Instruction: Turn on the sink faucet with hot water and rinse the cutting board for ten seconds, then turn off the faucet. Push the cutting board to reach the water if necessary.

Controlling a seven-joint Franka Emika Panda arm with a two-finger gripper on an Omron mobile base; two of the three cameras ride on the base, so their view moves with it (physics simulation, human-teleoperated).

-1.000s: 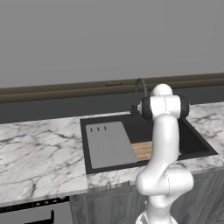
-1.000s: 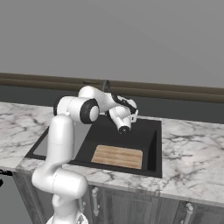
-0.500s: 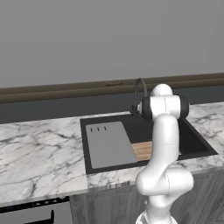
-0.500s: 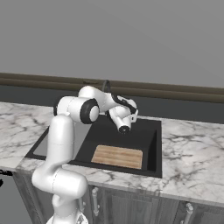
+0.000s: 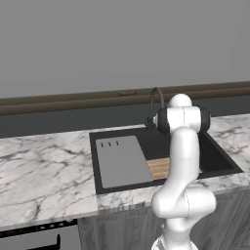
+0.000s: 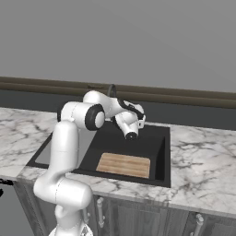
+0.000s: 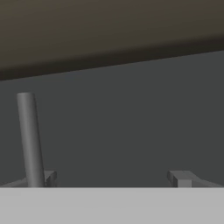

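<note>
The end effector (image 7: 113, 178) is open wide and holds nothing, up by the faucet (image 5: 155, 105) at the back of the sink (image 6: 159, 159), and the board (image 6: 123, 164) lies flat in the sink's front part, beside a grey slab (image 5: 122, 161).

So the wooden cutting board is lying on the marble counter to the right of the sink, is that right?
Not quite: the cutting board lies inside the sink, flat on the basin floor near its front wall, as the right base view shows. It is not on the marble counter.
</note>
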